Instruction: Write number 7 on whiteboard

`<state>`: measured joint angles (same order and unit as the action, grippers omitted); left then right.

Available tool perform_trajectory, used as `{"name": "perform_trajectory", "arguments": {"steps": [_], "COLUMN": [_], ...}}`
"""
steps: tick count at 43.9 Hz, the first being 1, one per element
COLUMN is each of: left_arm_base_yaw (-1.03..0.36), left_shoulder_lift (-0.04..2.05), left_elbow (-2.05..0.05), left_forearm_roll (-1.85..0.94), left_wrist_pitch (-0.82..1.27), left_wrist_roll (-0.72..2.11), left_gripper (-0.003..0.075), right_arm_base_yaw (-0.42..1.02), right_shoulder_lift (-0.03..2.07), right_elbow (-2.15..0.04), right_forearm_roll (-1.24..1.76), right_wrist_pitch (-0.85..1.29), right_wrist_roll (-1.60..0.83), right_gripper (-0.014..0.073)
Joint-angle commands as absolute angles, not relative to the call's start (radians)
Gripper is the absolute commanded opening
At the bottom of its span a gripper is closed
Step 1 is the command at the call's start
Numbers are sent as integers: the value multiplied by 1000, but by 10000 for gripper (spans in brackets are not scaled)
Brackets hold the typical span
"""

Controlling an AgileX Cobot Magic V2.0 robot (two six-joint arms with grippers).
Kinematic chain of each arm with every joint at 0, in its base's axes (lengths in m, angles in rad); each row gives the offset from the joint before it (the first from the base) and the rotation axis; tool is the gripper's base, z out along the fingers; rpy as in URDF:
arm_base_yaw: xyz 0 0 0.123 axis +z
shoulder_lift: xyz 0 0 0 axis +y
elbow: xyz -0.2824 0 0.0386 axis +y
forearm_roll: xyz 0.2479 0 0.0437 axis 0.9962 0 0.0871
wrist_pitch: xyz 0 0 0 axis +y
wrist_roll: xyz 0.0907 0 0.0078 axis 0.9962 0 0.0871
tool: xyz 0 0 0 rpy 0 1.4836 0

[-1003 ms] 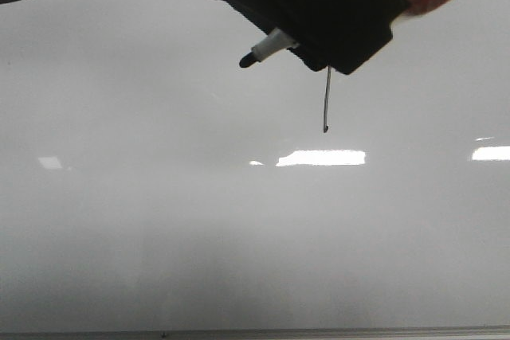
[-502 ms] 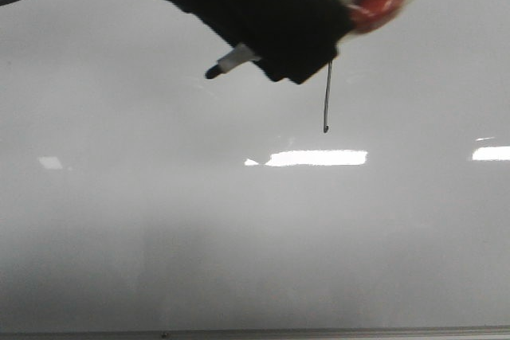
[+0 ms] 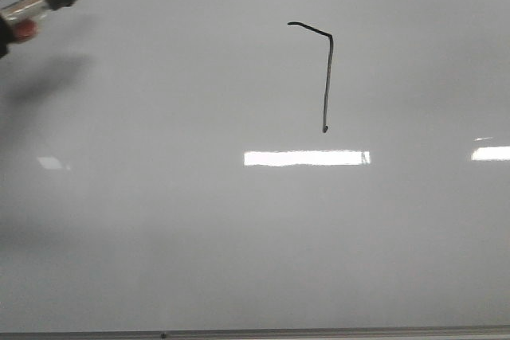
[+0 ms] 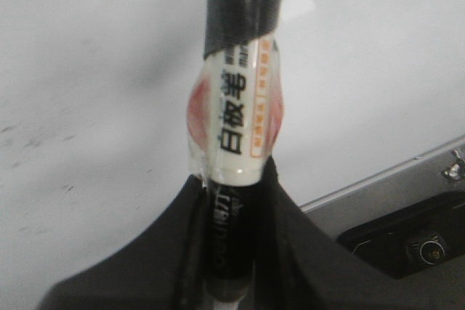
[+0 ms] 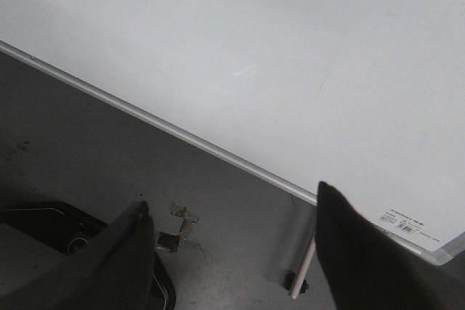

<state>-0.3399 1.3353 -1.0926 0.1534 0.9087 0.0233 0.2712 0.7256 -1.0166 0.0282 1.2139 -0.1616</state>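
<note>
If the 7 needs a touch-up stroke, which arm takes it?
Probably the left. Its pincer is shut on the marker, seen at the board's upper left in the front view. The right pincer is open and empty, off the whiteboard past its lower edge. The number 7 already looks complete.

This looks like a robot lab or test workspace rather than a home. A large glossy whiteboard (image 3: 159, 236) with a thin metal edge strip lies flat on a plain dark grey bench (image 5: 87, 150), its sheen catching rectangular ceiling lights (image 3: 307, 158) of the office or lab kind. Beside the board, the bench carries a stray white stick (image 5: 303, 269) and black equipment (image 4: 407, 241), nothing domestic.
</note>
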Motion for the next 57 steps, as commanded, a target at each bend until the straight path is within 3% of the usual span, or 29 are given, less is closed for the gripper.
{"name": "perform_trajectory", "arguments": {"steps": [1, 10, 20, 34, 37, 47, 50, 57], "left_arm_base_yaw": [-249, -105, -63, -58, -58, -58, -58, -58], "left_shoulder_lift": [1286, 1281, 1288, 1401, 1424, 1461, 1459, 1446], "left_elbow": [-1066, -904, -769, -786, -795, -808, -809, -849], "left_forearm_roll": [149, 53, -29, -32, -32, -30, -19, 13], "left_wrist_pitch": [816, 465, 81, 20, 22, 26, 29, 136], "left_wrist_roll": [-13, -64, -71, -71, -71, -71, -71, -71], "left_gripper": [29, 29, 33, 36, 72, 355, 396, 406], "right_arm_base_yaw": [264, 264, 264, 264, 264, 264, 264, 264], "right_shoulder_lift": [723, 723, 723, 723, 723, 723, 723, 723], "right_elbow": [-1021, -1014, -1014, -1014, -1014, -1014, -1014, -1014], "right_forearm_roll": [16, 16, 16, 16, 16, 17, 17, 16], "right_wrist_pitch": [1151, 1136, 1135, 1130, 1130, 1126, 1124, 1126], "right_wrist_roll": [-153, -153, -153, -153, -153, -153, -153, -153], "right_gripper": [498, 498, 498, 498, 498, 498, 498, 498]}}
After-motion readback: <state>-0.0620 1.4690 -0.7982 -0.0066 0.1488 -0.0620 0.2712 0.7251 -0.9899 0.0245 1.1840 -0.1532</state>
